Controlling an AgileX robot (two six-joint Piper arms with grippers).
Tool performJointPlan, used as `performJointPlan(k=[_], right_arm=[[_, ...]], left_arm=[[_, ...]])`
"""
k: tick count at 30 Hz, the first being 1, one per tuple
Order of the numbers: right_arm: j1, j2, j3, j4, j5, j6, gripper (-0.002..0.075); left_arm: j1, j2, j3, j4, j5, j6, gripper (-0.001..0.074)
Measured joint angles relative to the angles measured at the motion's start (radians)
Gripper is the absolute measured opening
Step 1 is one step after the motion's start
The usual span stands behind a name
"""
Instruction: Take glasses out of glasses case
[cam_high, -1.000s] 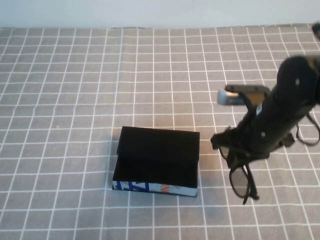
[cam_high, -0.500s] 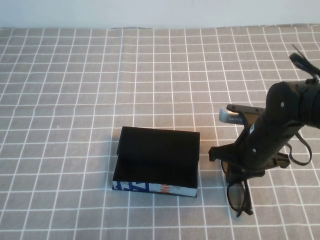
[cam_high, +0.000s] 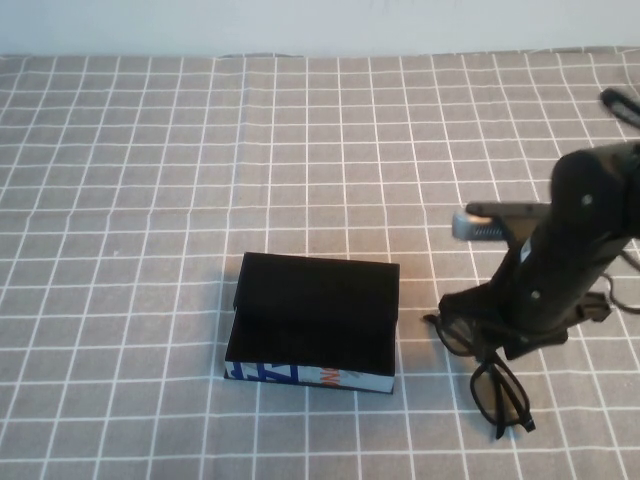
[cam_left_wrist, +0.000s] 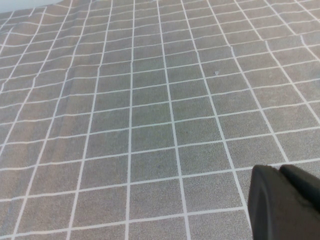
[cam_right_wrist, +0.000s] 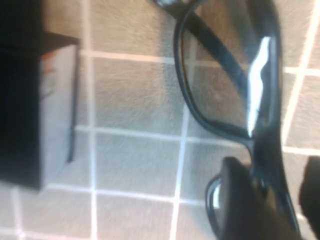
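While the left gripper (cam_left_wrist: 285, 205) hangs over bare checked worktop (cam_high: 120, 200) with jaws together, the open glasses case (cam_high: 315, 322) sits mid-worktop. Just right of it, the right gripper (cam_high: 500, 335) has its jaws opening around the glasses (cam_high: 492, 380) at the frame's middle.

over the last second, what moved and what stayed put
The right gripper, at first shut on the glasses, shifted slightly rightward beside the glasses case, carrying the glasses lower toward the checked cloth. The jaws then opened to let the glasses go. The case stayed in place, open and empty. The left gripper is off the high view.
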Motion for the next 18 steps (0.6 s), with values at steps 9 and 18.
performJointPlan(k=[9,18], right_arm=[[0.002,-0.248,0.0,-0.002,0.106,-0.002,0.0114],[0.036,-0.477,0.02,-0.014,0.12,-0.166,-0.0002]], left_arm=[[0.0,0.0,0.0,0.0,0.0,0.0,-0.0004],[0.0,0.0,0.0,0.0,0.0,0.0,-0.0004]])
